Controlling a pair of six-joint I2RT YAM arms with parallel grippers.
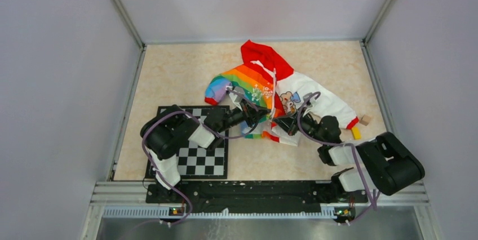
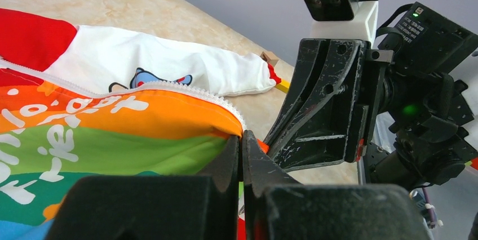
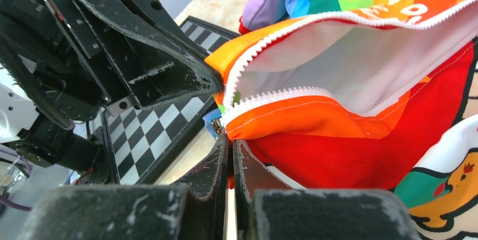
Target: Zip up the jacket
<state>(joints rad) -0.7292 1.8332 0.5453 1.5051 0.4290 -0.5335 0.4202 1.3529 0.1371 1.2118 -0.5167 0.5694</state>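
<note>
The small hooded jacket (image 1: pixel 270 85) lies in the middle of the table, red hood at the far end, rainbow half on the left, white cartoon half on the right. Its white zipper (image 2: pixel 180 89) is open along the front. My left gripper (image 1: pixel 264 117) is shut on the front zipper edge of the rainbow half (image 2: pixel 169 133). My right gripper (image 1: pixel 278 123) is shut on the jacket's bottom edge (image 3: pixel 315 121) beside the zipper's lower end (image 3: pixel 225 117). The two grippers almost touch at the jacket's lower front.
A black-and-white chessboard (image 1: pixel 203 158) lies at the near left under my left arm. A small wooden block (image 1: pixel 366 120) and a yellow piece (image 1: pixel 355 133) lie at the right by the red cuff. Grey walls enclose the table.
</note>
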